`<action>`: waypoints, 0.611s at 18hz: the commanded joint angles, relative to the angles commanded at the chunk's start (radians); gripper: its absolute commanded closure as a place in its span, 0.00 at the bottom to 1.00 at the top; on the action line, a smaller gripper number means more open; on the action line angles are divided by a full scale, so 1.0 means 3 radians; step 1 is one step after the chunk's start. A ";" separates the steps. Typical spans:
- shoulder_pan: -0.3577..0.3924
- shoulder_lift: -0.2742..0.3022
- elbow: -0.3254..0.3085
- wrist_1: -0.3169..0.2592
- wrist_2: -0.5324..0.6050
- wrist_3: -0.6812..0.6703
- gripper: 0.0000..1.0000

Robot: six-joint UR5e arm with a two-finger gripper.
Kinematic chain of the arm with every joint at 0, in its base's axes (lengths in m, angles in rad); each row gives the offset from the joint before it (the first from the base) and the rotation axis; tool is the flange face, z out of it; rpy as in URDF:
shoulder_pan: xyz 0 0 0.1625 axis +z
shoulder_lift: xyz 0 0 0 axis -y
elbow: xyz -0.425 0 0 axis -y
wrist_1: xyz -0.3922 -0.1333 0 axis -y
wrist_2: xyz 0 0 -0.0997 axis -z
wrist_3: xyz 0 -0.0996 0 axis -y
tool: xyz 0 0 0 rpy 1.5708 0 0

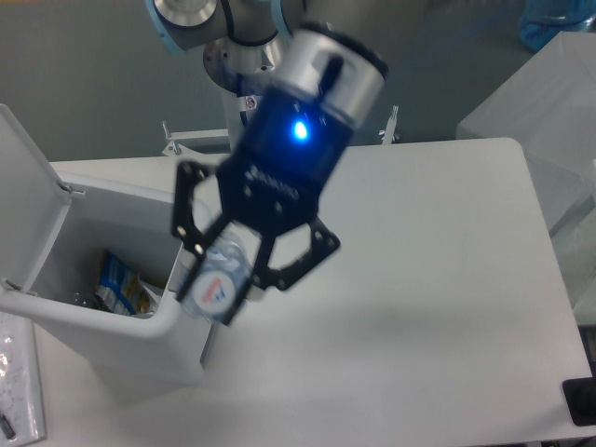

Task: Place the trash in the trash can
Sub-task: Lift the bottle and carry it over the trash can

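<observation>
My gripper (223, 279) is shut on the flattened clear bluish plastic bottle (216, 287), holding it in the air over the right rim of the trash can (140, 326). The bottle's labelled end faces the camera. The trash can is a white rectangular bin with its lid (23, 186) swung open at the left. A crumpled wrapper with a blue-and-white label (121, 284) lies inside on the bin's floor. The bin's grey tab is mostly hidden behind the gripper.
The arm's base column (251, 74) stands at the table's back edge. A clear flat item (19, 391) lies at the lower left beside the bin. A white table (419, 307) stretches to the right, with a black object (582, 400) at the lower right corner.
</observation>
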 joint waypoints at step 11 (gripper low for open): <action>-0.0348 0.0148 -0.0552 0.0286 0.0046 0.0077 0.99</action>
